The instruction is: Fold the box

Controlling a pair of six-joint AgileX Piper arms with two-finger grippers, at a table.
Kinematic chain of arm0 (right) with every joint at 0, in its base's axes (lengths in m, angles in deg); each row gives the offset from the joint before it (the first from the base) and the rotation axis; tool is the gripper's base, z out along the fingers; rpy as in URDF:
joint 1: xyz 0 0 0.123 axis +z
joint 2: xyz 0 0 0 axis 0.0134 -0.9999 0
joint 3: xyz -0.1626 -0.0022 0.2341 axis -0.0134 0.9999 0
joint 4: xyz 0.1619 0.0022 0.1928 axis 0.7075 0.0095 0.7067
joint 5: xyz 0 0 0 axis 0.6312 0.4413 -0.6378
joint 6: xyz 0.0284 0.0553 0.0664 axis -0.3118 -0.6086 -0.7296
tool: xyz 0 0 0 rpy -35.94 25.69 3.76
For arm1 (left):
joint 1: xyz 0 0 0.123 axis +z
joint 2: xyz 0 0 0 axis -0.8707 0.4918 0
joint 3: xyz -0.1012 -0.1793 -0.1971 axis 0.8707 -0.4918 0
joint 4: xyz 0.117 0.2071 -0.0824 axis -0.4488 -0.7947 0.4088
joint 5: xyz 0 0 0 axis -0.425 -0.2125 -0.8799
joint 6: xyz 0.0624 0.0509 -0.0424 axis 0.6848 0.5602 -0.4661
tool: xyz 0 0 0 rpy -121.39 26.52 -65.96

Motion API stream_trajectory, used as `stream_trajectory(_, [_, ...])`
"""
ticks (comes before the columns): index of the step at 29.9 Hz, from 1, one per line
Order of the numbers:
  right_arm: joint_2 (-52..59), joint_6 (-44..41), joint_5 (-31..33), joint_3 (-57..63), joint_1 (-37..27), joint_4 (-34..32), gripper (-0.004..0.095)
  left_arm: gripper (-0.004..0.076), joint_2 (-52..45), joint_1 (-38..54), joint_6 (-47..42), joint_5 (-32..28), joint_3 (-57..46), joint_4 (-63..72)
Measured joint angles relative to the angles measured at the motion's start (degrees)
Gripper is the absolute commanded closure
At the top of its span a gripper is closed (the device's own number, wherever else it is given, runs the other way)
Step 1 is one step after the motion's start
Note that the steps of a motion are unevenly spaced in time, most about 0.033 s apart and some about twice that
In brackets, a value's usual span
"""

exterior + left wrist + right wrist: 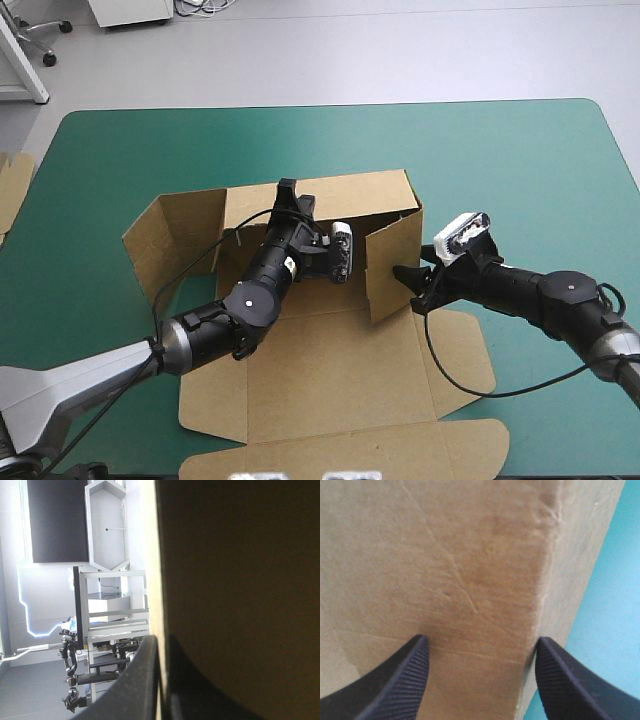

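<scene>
Pinching box (330,370) rear wall: left tool (291,192); right tool (401,272) spread at side wall; spare board (12,188) table-left.

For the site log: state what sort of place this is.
Probably a robotics lab or test bench: two robot arms at a table with a teal-green cover, the left end effector gripping the rear wall of a brown box, the right end effector at a raised side flap.
</scene>
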Motion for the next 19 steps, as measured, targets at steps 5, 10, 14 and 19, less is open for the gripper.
stream_trajectory(5, [2.4, -2.8, -0.7, 0.0, 0.1, -5.0, 0.0377, 0.0738, 0.0, 0.0, 0.0, 0.0, 0.0, 0.0])
stream_trajectory(10, [2.9, -4.9, -2.4, 0.0, 0.1, -8.0, 0.0377, 0.0738, 0.1, 0.0, 0.0, 0.1, 0.0, 0.0])
stream_trajectory(14, [4.6, -8.7, -3.0, 0.0, 0.1, -12.6, 0.0377, 0.0738, 0.1, 0.0, 0.0, 0.2, 0.0, 0.0])
stream_trajectory(19, [10.0, -11.7, -3.5, 0.0, 0.1, -17.1, 0.0387, 0.0738, 0.1, 0.0, 0.0, 0.2, 0.0, 0.0])
